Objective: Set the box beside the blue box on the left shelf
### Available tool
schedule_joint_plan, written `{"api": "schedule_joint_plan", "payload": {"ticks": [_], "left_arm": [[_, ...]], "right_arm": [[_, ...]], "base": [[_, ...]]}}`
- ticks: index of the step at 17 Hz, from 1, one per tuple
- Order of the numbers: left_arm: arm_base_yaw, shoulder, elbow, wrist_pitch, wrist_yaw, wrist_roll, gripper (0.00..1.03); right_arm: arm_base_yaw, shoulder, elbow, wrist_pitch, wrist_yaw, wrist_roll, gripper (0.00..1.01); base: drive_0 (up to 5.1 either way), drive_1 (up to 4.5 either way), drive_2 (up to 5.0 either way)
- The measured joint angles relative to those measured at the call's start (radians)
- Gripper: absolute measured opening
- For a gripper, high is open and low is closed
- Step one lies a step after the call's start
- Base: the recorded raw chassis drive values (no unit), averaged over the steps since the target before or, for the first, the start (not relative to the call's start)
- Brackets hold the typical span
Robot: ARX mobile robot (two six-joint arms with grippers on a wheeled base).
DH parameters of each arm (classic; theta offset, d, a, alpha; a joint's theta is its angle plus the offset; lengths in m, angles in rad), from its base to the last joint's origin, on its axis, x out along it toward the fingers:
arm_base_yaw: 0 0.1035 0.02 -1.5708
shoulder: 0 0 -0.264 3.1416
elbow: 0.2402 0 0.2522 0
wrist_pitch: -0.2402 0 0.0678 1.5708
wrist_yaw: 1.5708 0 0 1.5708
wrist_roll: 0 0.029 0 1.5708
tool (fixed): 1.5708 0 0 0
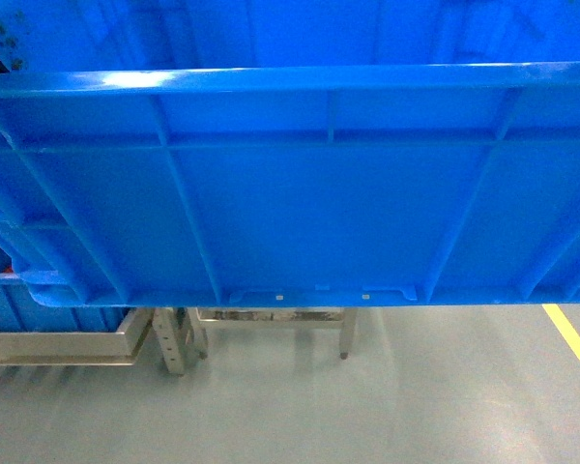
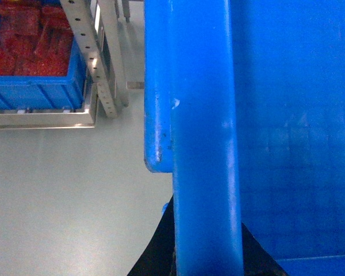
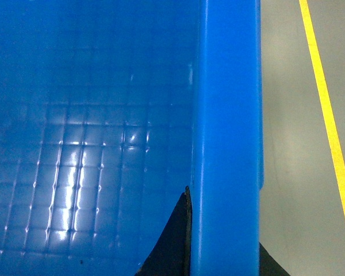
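The box (image 1: 300, 213), a big bright blue ribbed crate, is held off the floor and fills most of the head view, its outer wall facing me. My left gripper (image 2: 207, 259) is shut on its left rim (image 2: 204, 144), one black finger (image 2: 158, 253) outside the wall. My right gripper (image 3: 224, 253) is shut on the right rim (image 3: 227, 115), one black finger (image 3: 172, 241) inside the box. The other blue box (image 2: 29, 92), filled with red items, sits on the left shelf (image 2: 40, 118), ahead and left of the held box. The shelf's metal frame (image 1: 58, 348) shows below the crate.
A perforated metal upright (image 2: 95, 63) stands beside the shelf, and its legs (image 1: 172, 338) show under the crate. A yellow floor line (image 1: 572, 338) runs along the right. Grey floor (image 1: 367, 406) lies below and ahead.
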Motion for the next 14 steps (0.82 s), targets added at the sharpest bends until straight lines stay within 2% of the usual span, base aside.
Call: {"api": "schedule_joint_plan", "payload": {"ticks": [9,14], "left_arm": [[0.0,0.0,0.0,0.002,0.0,0.0,0.05],[0.0,0.0,0.0,-0.004,0.0,-0.001,0.05]], "right_arm": [[0.0,-0.001,0.0,0.001,0.0,0.0,0.07],[0.0,-0.001,0.0,-0.003,0.0,0.0,0.07]], "base": [[-4.7,1.55,3.5],[-4.9,2.44,2.4]]}}
